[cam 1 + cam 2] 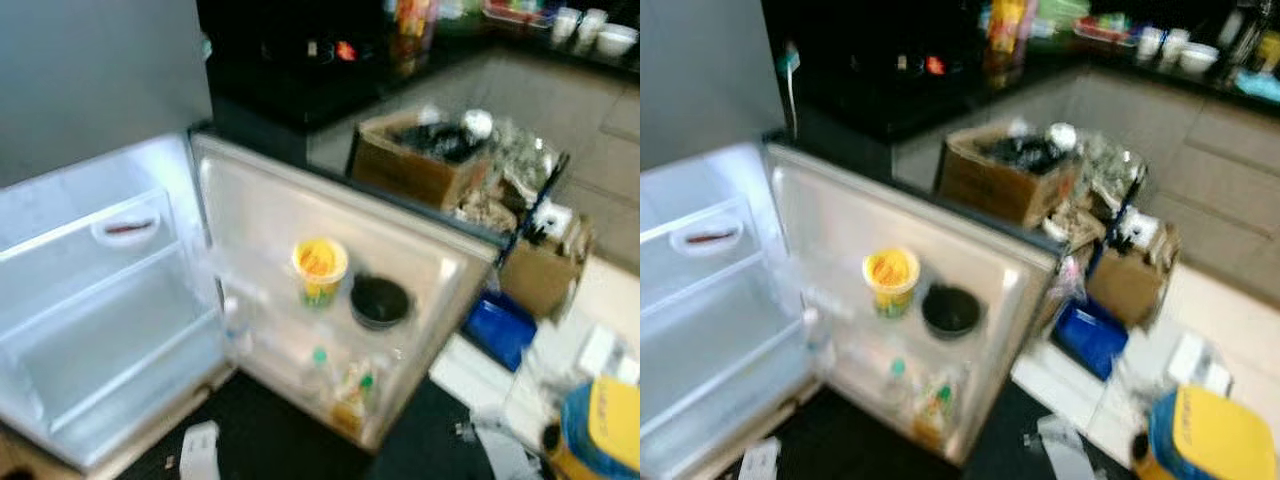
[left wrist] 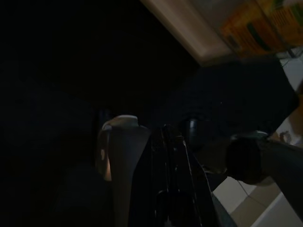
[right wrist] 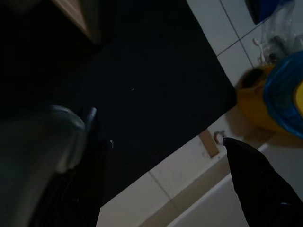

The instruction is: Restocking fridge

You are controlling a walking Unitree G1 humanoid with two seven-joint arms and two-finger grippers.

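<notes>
I'm looking down at the open fridge, its shelves nearly bare. On its door shelf stand a yellow cup and, just beside it, a dark bowl; small bottles sit in the door rack below them. The cup looks light and thin-walled, easily crushed; I'd take it low around its body. Both arms are moving. My right hand is released, fingers spread; my left hand I cannot tell.

A cup and a bowl sit side by side on the fridge door. Bottles stand below them. Boxes lie behind the door.
</notes>
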